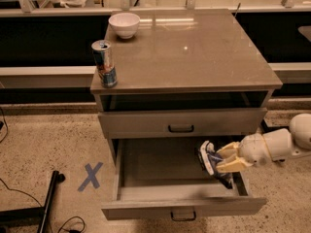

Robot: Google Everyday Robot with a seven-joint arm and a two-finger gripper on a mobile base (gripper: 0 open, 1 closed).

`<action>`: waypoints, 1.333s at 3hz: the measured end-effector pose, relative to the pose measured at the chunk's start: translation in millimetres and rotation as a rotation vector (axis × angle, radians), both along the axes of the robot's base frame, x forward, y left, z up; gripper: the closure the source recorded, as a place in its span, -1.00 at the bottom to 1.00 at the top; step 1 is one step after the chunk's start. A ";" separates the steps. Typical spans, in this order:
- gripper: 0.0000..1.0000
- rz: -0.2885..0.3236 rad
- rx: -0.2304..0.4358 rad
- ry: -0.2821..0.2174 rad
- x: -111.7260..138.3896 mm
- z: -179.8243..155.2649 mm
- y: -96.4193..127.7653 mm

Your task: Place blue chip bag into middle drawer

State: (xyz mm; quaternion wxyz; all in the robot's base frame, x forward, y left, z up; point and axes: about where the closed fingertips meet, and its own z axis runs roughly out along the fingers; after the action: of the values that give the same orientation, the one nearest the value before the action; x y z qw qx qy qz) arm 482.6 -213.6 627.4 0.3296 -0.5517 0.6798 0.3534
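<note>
Open middle drawer: gripper inside, arm horiz., clamping blue chip bag.

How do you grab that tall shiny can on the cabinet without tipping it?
Grip the tall silver-blue drink can around the middle of its round body, coming level from the front: it stands upright at the front left corner of the grey cabinet top, with the white bowl behind it. The gripper is down over the open grey drawer, shut on the crumpled blue chip bag.
</note>
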 end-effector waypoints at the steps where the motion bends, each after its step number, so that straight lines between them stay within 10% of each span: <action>1: 1.00 0.009 0.012 0.037 -2.2 -46.6 9.5; 4: -0.31 -0.260 0.049 0.219 4.2 -122.7 38.4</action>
State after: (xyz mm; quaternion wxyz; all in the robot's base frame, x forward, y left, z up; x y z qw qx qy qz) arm 486.8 -175.2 504.7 0.3097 -0.4090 0.7686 0.3822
